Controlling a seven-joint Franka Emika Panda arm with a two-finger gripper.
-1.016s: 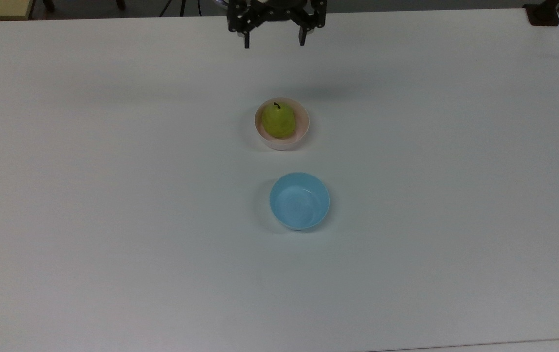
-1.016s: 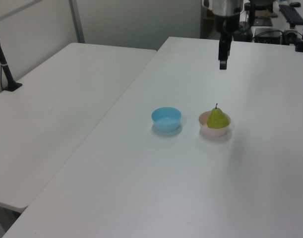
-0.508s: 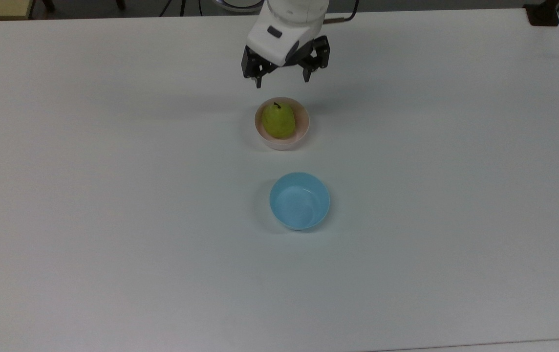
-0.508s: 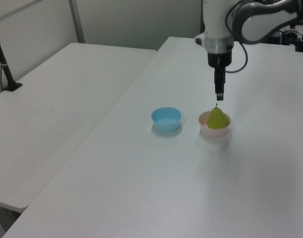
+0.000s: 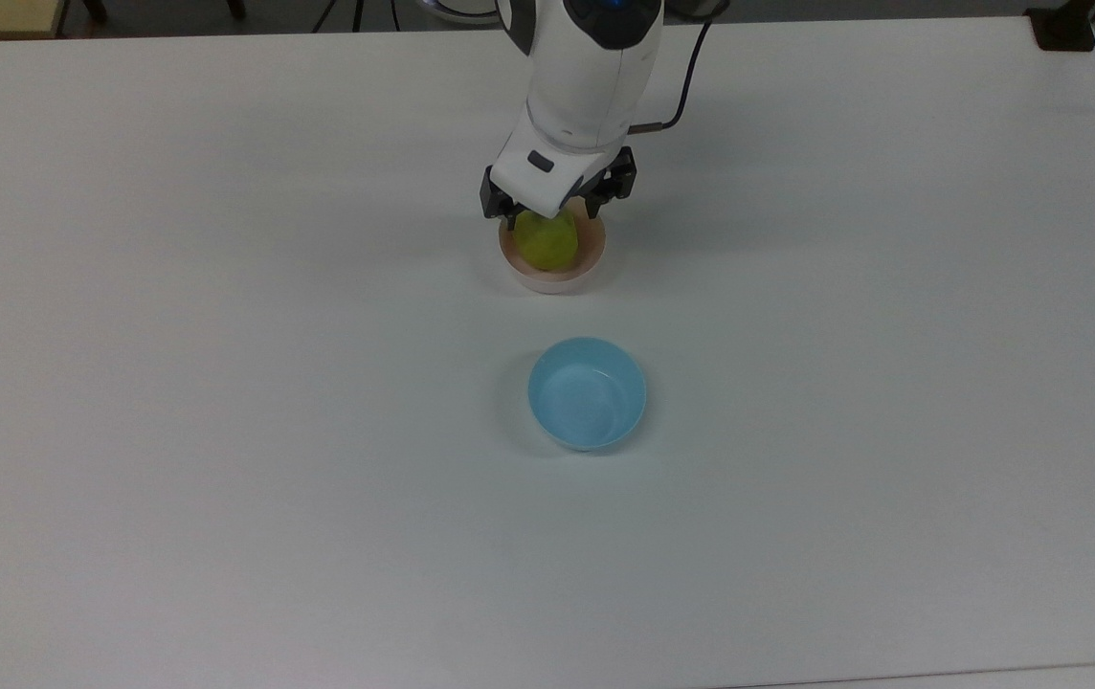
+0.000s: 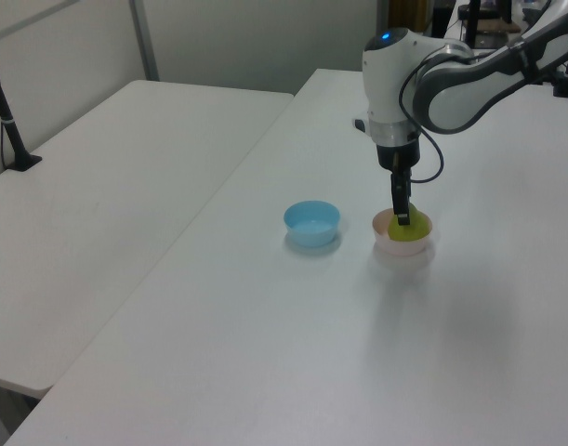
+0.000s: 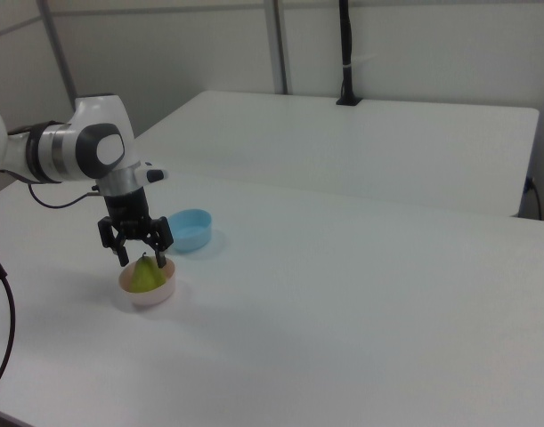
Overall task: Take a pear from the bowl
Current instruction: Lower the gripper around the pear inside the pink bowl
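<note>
White counter (image 5: 222,459) carries everything; a second white table (image 6: 98,195) stands alongside it in the left view, and behind it in the right view.

Top view, nearest the lower edge: light blue bowl (image 5: 587,392), upright, nothing in it, well apart from the arm. Left view puts it (image 6: 311,223) to the left view's left of the pink bowl; right view puts it (image 7: 190,229) beyond the pink bowl.

Next out: pale pink bowl (image 5: 553,255), upright on the counter, near the blue bowl but not touching. Seen also at (image 6: 402,234) and (image 7: 148,286).

Yellow-green pear (image 5: 546,239) sits inside the pink bowl, upright, its top rising above the rim (image 7: 147,274). In the left view its lower body (image 6: 406,232) shows under the fingers.

Jaws (image 5: 553,212) hang right over the pink bowl, spread apart, one black finger on either side of the pear's upper part (image 7: 143,259). Not yet gripped: a gap is visible between the fingers and the fruit in the right view. Left view shows them edge-on (image 6: 402,216), dipped to the pear's top.

Farthest: white arm (image 5: 586,86) reaching in from the top view's upper edge, a dark cable (image 5: 691,81) looping off its side.
</note>
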